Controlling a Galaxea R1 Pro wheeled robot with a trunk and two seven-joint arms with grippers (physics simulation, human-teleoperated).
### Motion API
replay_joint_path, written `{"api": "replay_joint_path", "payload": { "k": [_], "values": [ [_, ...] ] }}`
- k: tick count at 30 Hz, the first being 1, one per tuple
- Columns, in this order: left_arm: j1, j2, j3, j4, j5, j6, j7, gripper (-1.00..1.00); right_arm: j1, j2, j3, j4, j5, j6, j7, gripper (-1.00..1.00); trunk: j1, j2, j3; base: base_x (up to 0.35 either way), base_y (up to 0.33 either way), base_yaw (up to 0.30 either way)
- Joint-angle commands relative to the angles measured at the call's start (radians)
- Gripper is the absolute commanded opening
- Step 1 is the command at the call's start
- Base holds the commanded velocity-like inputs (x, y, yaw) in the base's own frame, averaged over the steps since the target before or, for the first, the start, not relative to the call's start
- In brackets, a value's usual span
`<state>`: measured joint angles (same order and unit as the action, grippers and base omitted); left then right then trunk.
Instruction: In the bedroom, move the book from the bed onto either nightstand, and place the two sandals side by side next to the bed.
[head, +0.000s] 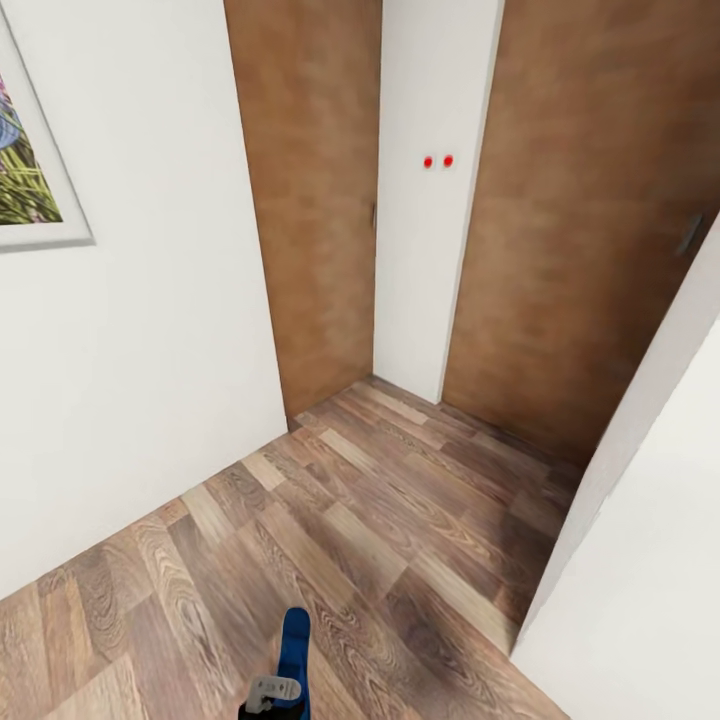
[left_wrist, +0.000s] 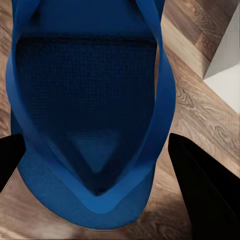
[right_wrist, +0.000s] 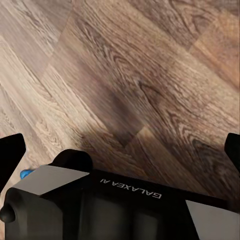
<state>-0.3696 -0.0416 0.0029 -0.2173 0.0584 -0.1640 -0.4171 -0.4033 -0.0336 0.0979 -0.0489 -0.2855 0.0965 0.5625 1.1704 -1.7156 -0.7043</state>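
One bright blue sandal (head: 294, 632) hangs above the wood-plank floor, sticking forward out of my left gripper (head: 272, 694) at the bottom of the head view. In the left wrist view the sandal (left_wrist: 90, 75) and its straps lie between the two black fingers (left_wrist: 205, 185), and the left gripper (left_wrist: 97, 142) is shut on it. My right gripper (right_wrist: 120, 150) is open over bare floor with nothing between its fingers (right_wrist: 10, 157). The book, the bed and the nightstand are out of view.
I face a narrow hallway corner. Two brown wooden doors (head: 310, 200) (head: 590, 220) stand ahead, with a white wall strip (head: 430, 250) between them. A white wall with a framed picture (head: 30, 160) is at the left. A white wall corner (head: 640, 520) juts in at the right. My base (right_wrist: 125, 200) shows below.
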Motion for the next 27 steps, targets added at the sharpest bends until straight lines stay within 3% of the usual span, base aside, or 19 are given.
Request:
{"api": "replay_joint_path", "payload": {
  "k": [1,22,27],
  "values": [
    [-0.001,0.0,0.0,0.001,0.006,-0.002,-0.003,-1.0,0.0,-0.001,0.008,-0.002,-0.011,0.007,0.003,1.0,0.0,0.0,-0.001,0.223,0.0,0.075],
    [-0.001,-0.001,0.0,0.001,0.006,-0.002,-0.002,-1.0,0.0,0.0,0.008,-0.002,-0.011,0.007,0.004,1.0,0.0,0.0,-0.001,0.2,0.0,0.266],
    [0.0,-0.001,0.0,0.001,0.006,-0.002,-0.002,-1.0,0.0,0.0,0.008,-0.002,-0.011,0.008,0.004,1.0,0.0,0.0,-0.001,0.13,0.0,0.072]
  ]
}}
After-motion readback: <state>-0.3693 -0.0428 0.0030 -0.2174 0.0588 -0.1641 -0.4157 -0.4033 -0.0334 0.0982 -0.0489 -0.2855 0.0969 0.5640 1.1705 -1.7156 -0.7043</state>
